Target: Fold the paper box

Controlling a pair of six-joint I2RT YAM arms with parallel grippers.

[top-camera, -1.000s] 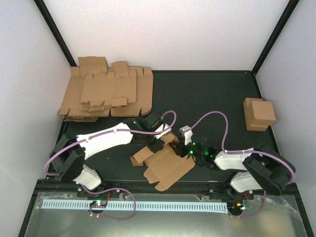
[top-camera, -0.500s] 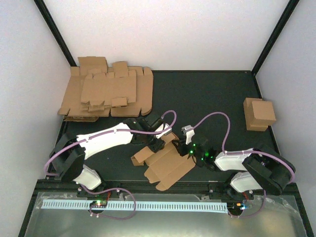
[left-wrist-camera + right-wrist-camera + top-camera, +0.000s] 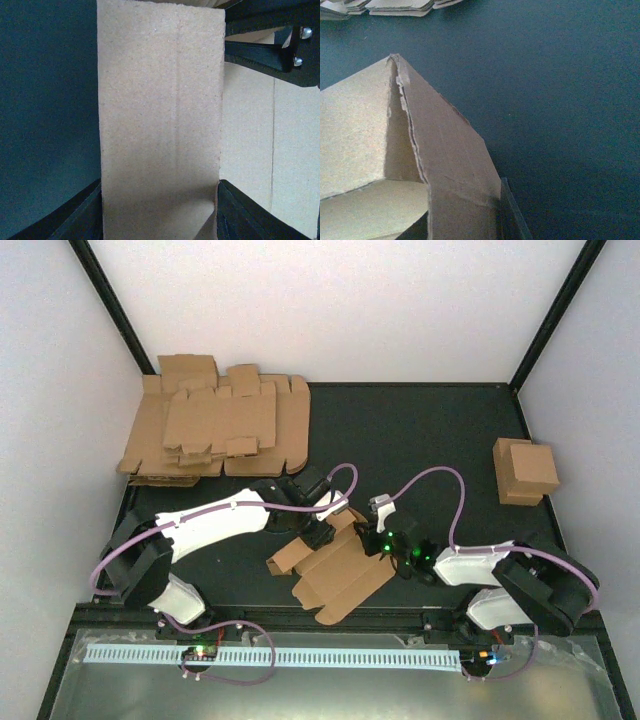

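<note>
The paper box (image 3: 335, 570) lies half-formed on the table (image 3: 420, 440), near the front edge and about midway between the two arms, with its far panels raised and its near flaps flat.

The left tool (image 3: 318, 530) sits at the box's far left corner. In its wrist view an upright panel fills the gap between the fingers (image 3: 82, 217), and they appear clamped across its width. The right tool (image 3: 378, 540) meets the far right corner. A torn-edged flap runs down between its two fingers, but I cannot tell whether the jaws are together on it.

The step in hand looks like raising a side wall along its crease. To do it well, the left tool should pin its panel firmly while the right swings the flap about the score line, not across it. That frayed edge could tear further if it is pulled.

A pile of flat blanks (image 3: 215, 425) lies far left, and a finished box (image 3: 525, 472) stands far right; both are well apart from the work. The obstruction is chiefly the tools themselves, crowded together over one corner.
</note>
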